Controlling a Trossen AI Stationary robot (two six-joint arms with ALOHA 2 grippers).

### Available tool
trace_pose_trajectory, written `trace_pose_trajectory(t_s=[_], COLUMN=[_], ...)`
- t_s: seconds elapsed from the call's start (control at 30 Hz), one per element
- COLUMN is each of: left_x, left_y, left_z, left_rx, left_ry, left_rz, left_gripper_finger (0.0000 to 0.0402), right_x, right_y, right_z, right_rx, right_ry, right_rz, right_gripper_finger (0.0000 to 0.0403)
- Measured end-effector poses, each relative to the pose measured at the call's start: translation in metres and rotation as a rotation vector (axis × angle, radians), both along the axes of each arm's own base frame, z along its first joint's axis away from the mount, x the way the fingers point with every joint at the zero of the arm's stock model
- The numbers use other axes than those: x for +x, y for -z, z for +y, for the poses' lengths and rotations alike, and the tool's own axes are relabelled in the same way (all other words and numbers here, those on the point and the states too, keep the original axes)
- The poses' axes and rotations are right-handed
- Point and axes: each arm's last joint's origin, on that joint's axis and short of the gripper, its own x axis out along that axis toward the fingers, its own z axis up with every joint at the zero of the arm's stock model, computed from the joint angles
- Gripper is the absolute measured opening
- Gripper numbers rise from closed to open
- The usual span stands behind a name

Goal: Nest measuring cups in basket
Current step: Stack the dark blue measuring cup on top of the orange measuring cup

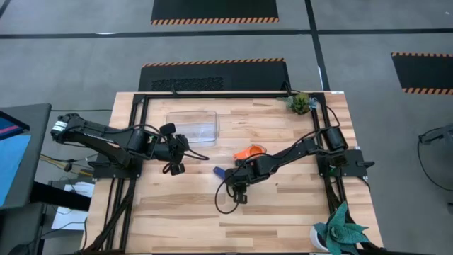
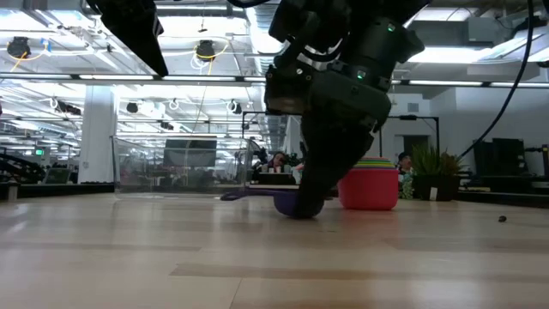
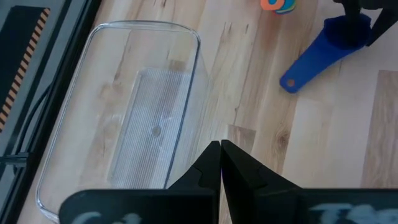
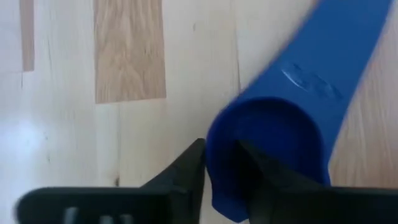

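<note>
A dark blue measuring cup (image 4: 292,124) lies on the table near its middle, and my right gripper (image 4: 221,165) is closing on its bowl, coming down from above (image 2: 300,202). A stack of nested cups (image 2: 371,187), red outermost, stands on the table just beyond it, toward the far right (image 1: 249,151). The clear basket (image 3: 143,106) rests on the far left part of the table (image 1: 192,126). My left gripper (image 3: 221,155) is shut and hovers beside the basket's near left corner, touching nothing. Other cups do not show. My right gripper is about to pinch the wall of the blue cup's bowl (image 4: 211,155), on the side opposite the handle. One finger (image 4: 189,168) stands outside the bowl and the other (image 4: 261,171) inside. The fingers point down from above. The bowl sits at the table top (image 2: 296,208), and the handle (image 2: 244,196) points toward the table's left.
Bare wood lies in front of the blue cup and across the near half of the table (image 1: 269,219). A small green plant (image 1: 299,103) sits at the far right corner and another plant (image 1: 340,230) at the near right corner. The arms' bases stand on black frames (image 1: 134,106).
</note>
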Motion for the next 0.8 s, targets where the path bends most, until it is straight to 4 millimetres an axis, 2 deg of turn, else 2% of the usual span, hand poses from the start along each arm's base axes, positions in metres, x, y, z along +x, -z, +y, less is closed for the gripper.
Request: trace_pose_trajectory(t_s=[0.2,0.33,0.47,0.67,0.8], left_x=[0.000,0.000,0.000,0.000,0.000], left_y=[0.000,0.000,0.000,0.000,0.000], left_z=[0.000,0.000,0.000,0.000,0.000], left_rx=[0.001,0.001,0.001,-0.006,-0.007], left_ry=[0.000,0.000,0.000,-0.004,-0.006], left_rz=[0.000,0.000,0.000,-0.002,-0.004], left_gripper_finger=[0.0000,0.0000,0.0000,0.0000,0.0000], right_x=[0.005,0.007,0.005,-0.009,-0.026], right_y=[-0.010,-0.026,-0.065,-0.109,-0.126], right_z=[0.005,0.013,0.018,0.010,-0.006], right_rx=[0.006,-0.038,-0.149,-0.373,-0.447], right_ry=[-0.005,-0.098,-0.226,-0.406,-0.452], right_rz=[-0.018,0.027,0.089,0.233,0.361], right_gripper_finger=[0.0018,0.0015,0.0009,0.0008,0.0008])
